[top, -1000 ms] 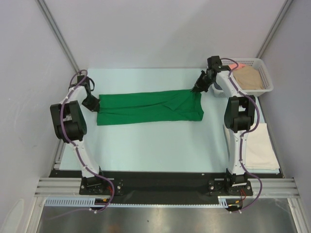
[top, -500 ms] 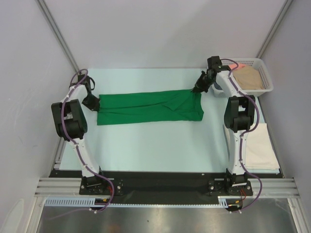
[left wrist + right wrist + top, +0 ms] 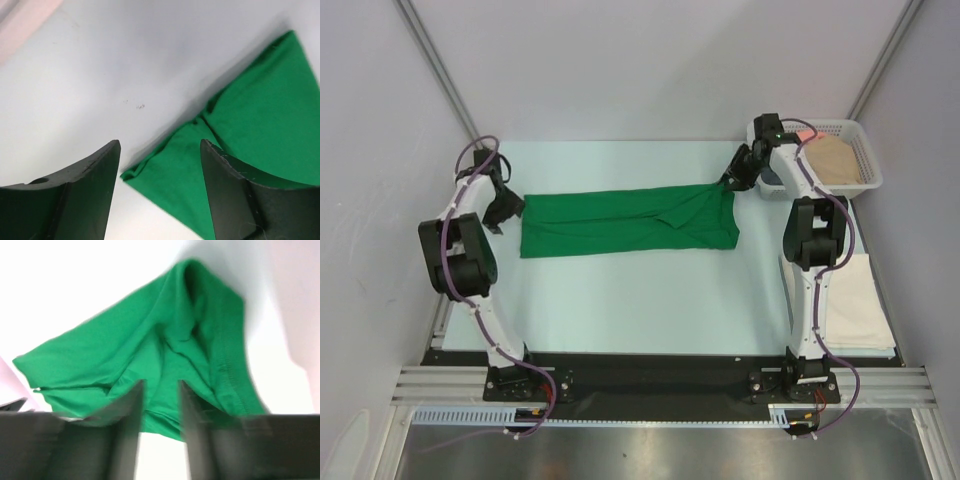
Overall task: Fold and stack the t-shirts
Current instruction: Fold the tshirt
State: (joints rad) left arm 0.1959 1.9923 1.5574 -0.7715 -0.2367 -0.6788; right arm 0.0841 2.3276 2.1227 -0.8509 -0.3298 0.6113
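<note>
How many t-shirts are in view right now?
5: green t-shirt spread mid-table; tan t-shirt in the basket; pink t-shirt peeking beside it; dark blue t-shirt in the basket too; cream-white t-shirt folded near right. Others may be buried.

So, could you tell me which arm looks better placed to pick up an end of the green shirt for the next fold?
Probably the left: the left gripper stands wide open at the flat left corner of the green shirt. The right gripper shows a narrower gap above a bunched corner.
</note>
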